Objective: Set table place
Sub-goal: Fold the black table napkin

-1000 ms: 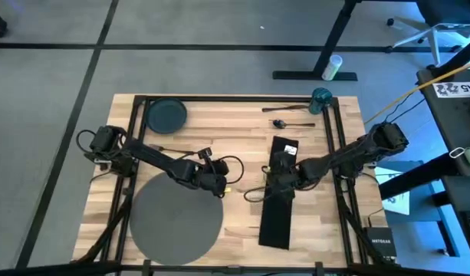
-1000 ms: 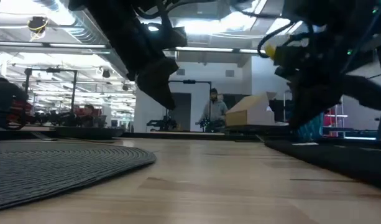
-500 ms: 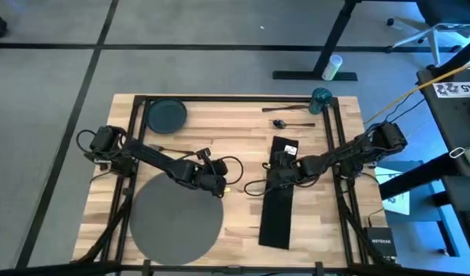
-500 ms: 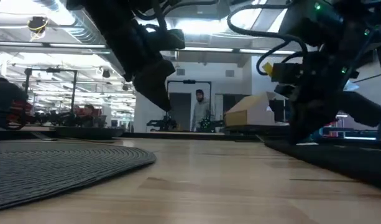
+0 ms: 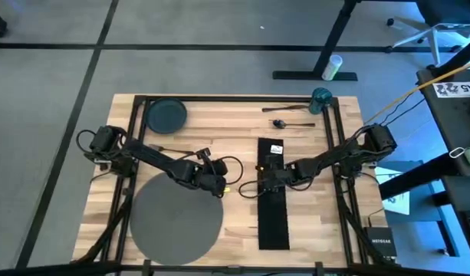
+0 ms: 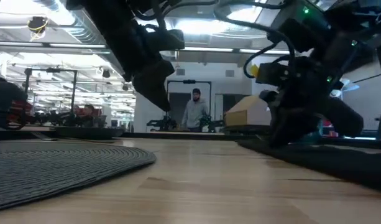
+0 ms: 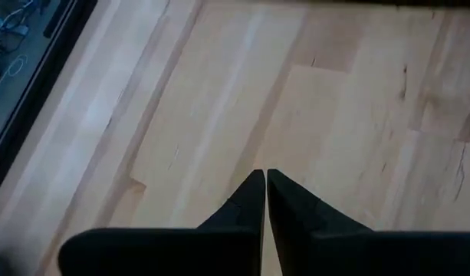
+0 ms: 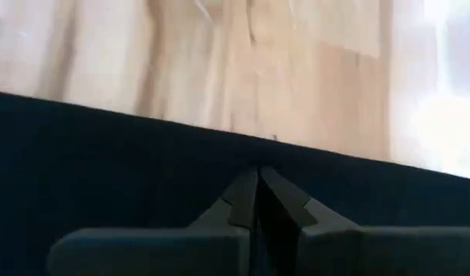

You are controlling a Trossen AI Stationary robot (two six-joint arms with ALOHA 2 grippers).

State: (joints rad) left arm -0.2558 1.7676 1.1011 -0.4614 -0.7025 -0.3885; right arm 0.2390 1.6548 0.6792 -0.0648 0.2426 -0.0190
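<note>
Placemat (image 5: 176, 215): flat on the desk (image 5: 235, 126), near its front-left corner.
Right hand (image 5: 266, 177): clenched on the black napkin (image 5: 273, 215), at the desk's middle.
Left hand (image 5: 221, 188): clenched, empty, beside the placemat's far-right rim.
Risk: the pinched napkin could bunch or skew, ending crooked beside the placemat.

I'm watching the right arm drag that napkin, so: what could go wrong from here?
1. The right gripper, shut on the black napkin, pulls it from one spot; the far end may lag and leave it crooked beside the placemat.
2. The left gripper waits shut between napkin and placemat; more sideways travel could bring the arms together.
3. The spoon lies just beyond the napkin's end and might get nudged.
</note>
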